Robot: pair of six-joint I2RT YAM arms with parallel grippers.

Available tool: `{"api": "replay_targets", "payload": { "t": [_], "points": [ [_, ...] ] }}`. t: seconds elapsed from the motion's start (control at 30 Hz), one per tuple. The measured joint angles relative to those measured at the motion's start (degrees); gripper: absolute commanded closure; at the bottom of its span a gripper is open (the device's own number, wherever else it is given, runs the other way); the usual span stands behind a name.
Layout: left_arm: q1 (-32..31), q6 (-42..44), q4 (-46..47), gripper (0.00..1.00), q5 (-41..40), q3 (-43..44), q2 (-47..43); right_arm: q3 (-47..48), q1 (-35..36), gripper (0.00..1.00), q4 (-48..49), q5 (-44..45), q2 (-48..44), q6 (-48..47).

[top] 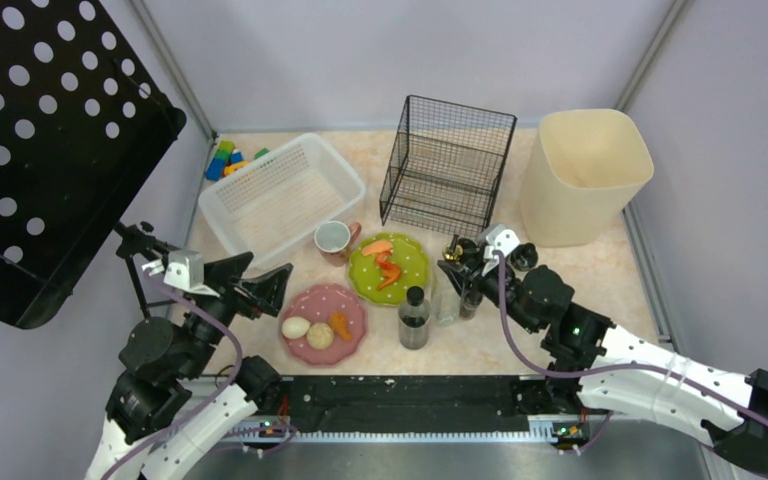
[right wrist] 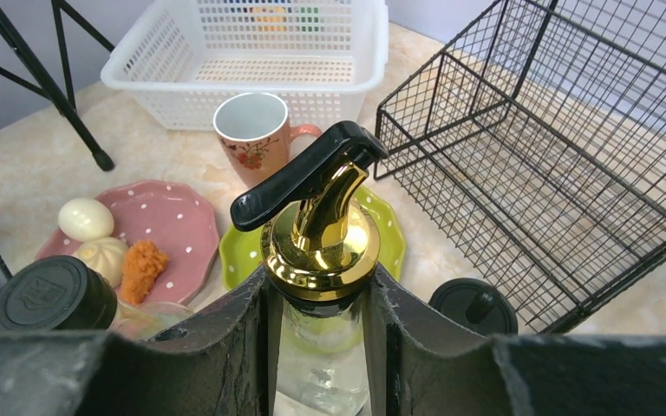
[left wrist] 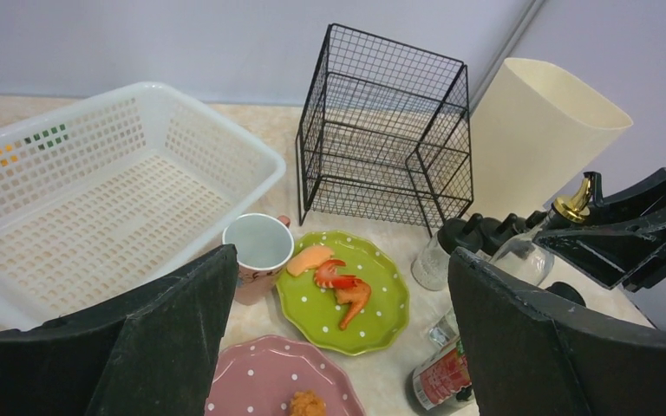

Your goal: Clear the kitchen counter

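Note:
The marbled kitchen counter [top: 600, 270] carries a pink mug [top: 333, 240] and a green dotted plate [top: 388, 268] with food pieces. A pink dotted plate [top: 325, 298] holds an egg, a bun and a fried piece. A black-capped, red-labelled bottle [top: 414, 318] stands in front. My right gripper [right wrist: 323, 303] is shut on the neck of a clear glass dispenser bottle [right wrist: 321, 234] with a gold collar and black spout, right of the green plate [right wrist: 381, 243]. My left gripper [left wrist: 340, 256] hangs open and empty, left of the pink plate.
A white plastic basket [top: 222, 200] sits at the back left with coloured blocks [top: 228, 160] behind it. A black wire rack [top: 447, 165] stands mid-back, a beige bin [top: 585, 175] back right. A black-lidded jar [right wrist: 473, 305] stands beside the held bottle. A black perforated panel [top: 40, 130] looms left.

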Motion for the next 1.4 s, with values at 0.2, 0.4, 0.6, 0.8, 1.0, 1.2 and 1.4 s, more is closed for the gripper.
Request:
{"api": "replay_targets", "payload": {
  "t": [0.2, 0.4, 0.6, 0.8, 1.0, 1.2, 1.4],
  "points": [
    [0.0, 1.01, 1.62, 0.05, 1.07, -0.76, -1.95, 4.24, 0.02, 1.0, -2.62, 0.0, -0.02, -1.27],
    [0.0, 1.6, 2.12, 0.05, 1.97, -1.44, -1.95, 7.91, 0.26, 1.0, -2.95, -0.09, 0.04, -3.26],
    [0.0, 2.23, 2.12, 0.06, 2.27, -1.55, -1.92, 11.74, 0.26, 1.0, -4.07, 0.02, 1.05, -5.64],
    [0.0, 2.51, 2.12, 0.06, 2.73, -1.55, -1.92, 16.81, 0.26, 1.0, -5.25, 0.13, 2.69, -7.67],
    [0.0, 2.62, 2.08, 0.06, 3.21, -1.75, -1.92, 22.21, 0.26, 1.0, -4.76, 1.33, 5.62, -9.86],
    [0.0, 2.64, 2.1, 0.06, 3.52, -1.84, -1.92, 26.47, 0.26, 1.0, -4.11, 3.78, 8.98, -13.05],
    [0.11, 2.67, 2.12, 0.06, 3.72, -2.03, -1.81, 30.47, 0.28, 1.0, -1.68, 6.6, 12.83, -17.16]
  ]
}}
